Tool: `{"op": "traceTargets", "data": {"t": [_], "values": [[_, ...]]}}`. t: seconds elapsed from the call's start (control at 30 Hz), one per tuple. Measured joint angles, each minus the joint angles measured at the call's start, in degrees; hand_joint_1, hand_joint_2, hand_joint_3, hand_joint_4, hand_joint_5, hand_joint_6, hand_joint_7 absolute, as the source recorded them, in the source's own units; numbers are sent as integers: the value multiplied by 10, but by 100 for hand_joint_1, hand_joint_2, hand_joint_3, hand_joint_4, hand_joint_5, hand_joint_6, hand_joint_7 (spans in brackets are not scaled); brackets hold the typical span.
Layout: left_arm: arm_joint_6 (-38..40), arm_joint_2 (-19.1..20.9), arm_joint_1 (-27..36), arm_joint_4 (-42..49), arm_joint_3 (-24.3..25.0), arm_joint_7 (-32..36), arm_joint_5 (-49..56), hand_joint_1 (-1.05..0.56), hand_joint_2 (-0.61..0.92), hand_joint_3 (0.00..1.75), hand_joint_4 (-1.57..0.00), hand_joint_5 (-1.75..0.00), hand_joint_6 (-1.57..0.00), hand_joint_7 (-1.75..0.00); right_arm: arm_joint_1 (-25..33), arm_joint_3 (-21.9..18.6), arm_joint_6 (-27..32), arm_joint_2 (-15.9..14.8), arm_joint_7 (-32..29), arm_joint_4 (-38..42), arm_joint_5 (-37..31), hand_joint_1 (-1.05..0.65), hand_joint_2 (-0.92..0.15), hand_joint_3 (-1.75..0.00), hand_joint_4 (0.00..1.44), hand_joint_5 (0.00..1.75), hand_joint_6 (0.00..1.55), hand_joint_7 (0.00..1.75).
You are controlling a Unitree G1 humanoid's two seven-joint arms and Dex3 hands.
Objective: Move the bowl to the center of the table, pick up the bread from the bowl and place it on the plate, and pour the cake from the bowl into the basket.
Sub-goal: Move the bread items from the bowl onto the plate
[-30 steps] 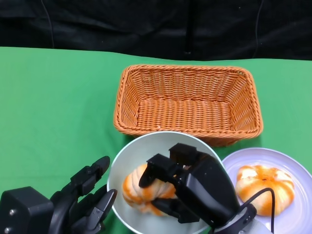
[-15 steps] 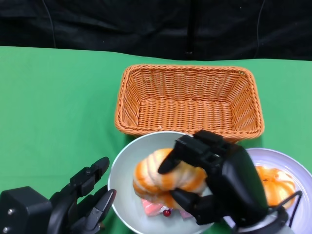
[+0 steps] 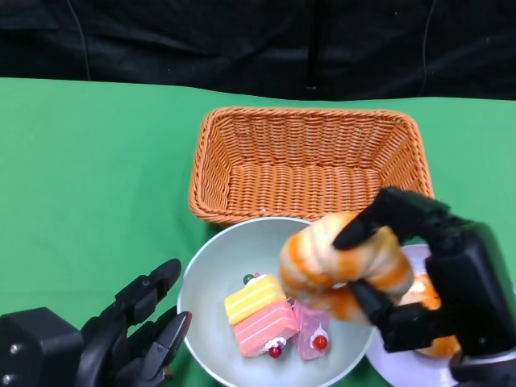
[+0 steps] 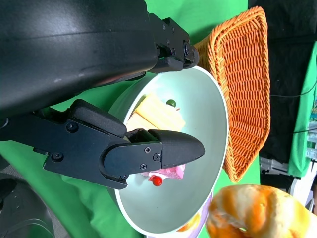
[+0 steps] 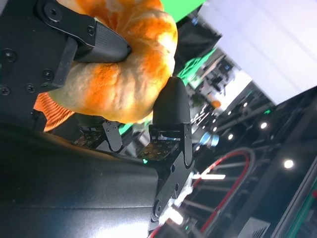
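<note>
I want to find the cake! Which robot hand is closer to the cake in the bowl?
Probably the left hand: the right one holds the bread higher up, off to the side of the cake. The left hand waits just outside the bowl, fingers apart.

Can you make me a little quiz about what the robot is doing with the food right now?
1. True or false: the right hand is holding the bread up above the bowl.
2. Which is left inside the bowl? A) a banana B) pieces of cake C) a spoon
3. Fill in the word: the orange wicker ______ behind the bowl has nothing in it.

Key: 1 true. 2 B. 3 basket.
</note>
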Motion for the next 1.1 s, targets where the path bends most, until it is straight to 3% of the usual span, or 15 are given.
{"op": "traceTargets", "data": {"t": [0.2,0.47,0.6,0.9,1.1], "values": [[0,0,-1,1,0,0,0,-71,92,56,-23,-3,-19,0,15,-64,45,0,5,-33,-25,6,-8,-175,100,173,95,138],[0,0,-1,1,0,0,0,-72,92,56,-23,-3,-19,0,45,-94,81,-5,15,-61,-84,5,-5,-171,100,175,96,141],[0,0,-2,1,0,0,0,-71,92,56,-23,-3,-19,-1,53,-98,96,-9,19,-64,-115,6,-7,-166,100,175,96,139],[2,0,-1,0,0,0,0,-71,92,56,-23,-3,-19,0,58,-90,153,-24,92,-65,-162,8,-14,-148,95,175,88,146],[6,0,0,-3,0,0,0,-70,92,56,-23,-2,-19,0,58,-82,192,-29,152,-63,-160,9,-20,-137,91,175,89,137]]}}
